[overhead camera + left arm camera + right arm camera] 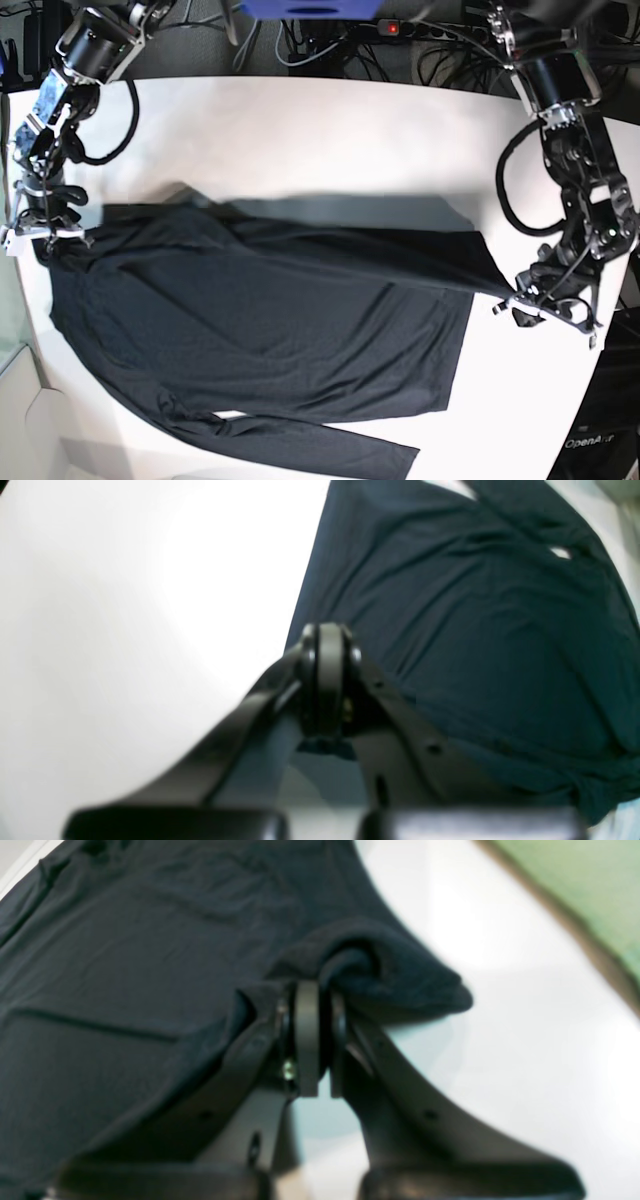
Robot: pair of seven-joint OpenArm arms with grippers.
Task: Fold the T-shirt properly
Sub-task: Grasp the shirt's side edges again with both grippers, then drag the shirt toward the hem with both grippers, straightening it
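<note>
Closest to the lens in both wrist views are the dark gripper fingers. In the right wrist view the right gripper (312, 990) has its jaws pressed together on a bunched corner of the T-shirt (125, 990); a roll of the dark knit fabric comes out just beyond the fingertips and hangs above the white worktop (525, 1040). In the left wrist view the left gripper (327, 645) is also pressed together. It sits right at the edge of the cloth, and I judge it pinches that edge, although the blur hides the exact contact.

Outward from the two grippers, the T-shirt (260, 330) lies spread on the worktop (330, 130) between them. One hem corner stretches from the body toward the left gripper (520, 300), and a sleeve lies along the near edge of the garment, away from both grippers. The fabric between the grippers looks pulled fairly tight, with long shallow wrinkles. I think both ends are held so that the cloth can be stretched flat or lifted together for a fold.

Both arms reach down from the far corners of the worktop, with elbows bent and wrists turned inward, well above the surface. The right gripper (45, 228) is at the opposite side of the garment.
</note>
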